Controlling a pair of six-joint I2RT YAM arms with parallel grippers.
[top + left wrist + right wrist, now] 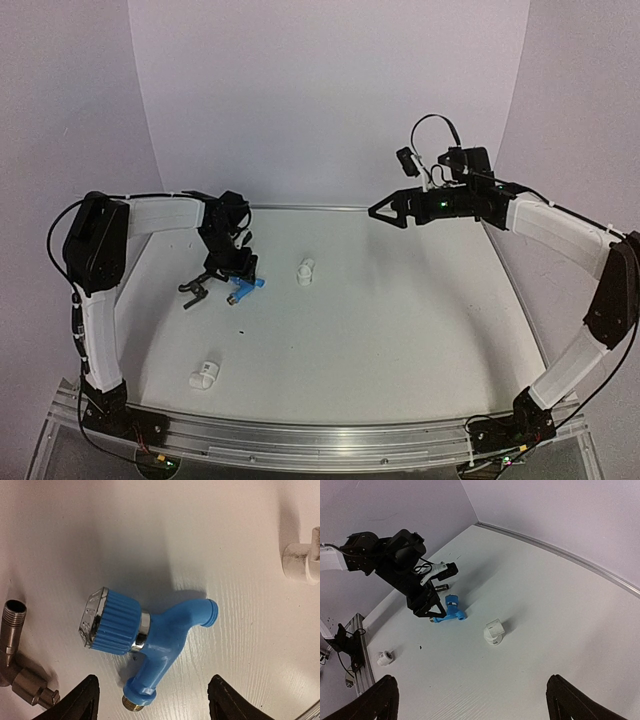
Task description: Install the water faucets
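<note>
Left arm: the left pincer point(154, 695) hangs low over the bench point(400, 330), pointing down, jaws set fairly wide and holding nothing.
Finger placement: its two dark fingers point(82, 700) stand one on each side of the stem end of the blue faucet point(150, 630). There is bare bench between each finger and the plastic, so they straddle it without touching.
Faucet: it lies flat on its side on the left half of the bench, under the left wrist. The ribbed knob points one way, the spout curls off the other, and the threaded stem tip sits down between the fingers.
Neighbours: a metal threaded piece point(15, 650) lies just beside the knob end, apart from it. A white fitting point(300, 560) sits near the spout side with a clear gap.
Farther out: a second white fitting point(203, 376) rests well apart, toward the near edge by the left base.
Right arm: the right pincer point(378, 211) is held high over the back of the bench, well away from all the parts, jaws spread wide and empty.
Step in hand: I'd call this the pick-up of the faucet, lined up but not yet gripped. The install itself looks barely begun.
Next move: the jaws need to come in squarely on the stem, low enough to catch it. Then the faucet needs a lift clear of the metal piece before its threads are brought to a fitting. The round stem may roll or twist if pinched off-centre.
</note>
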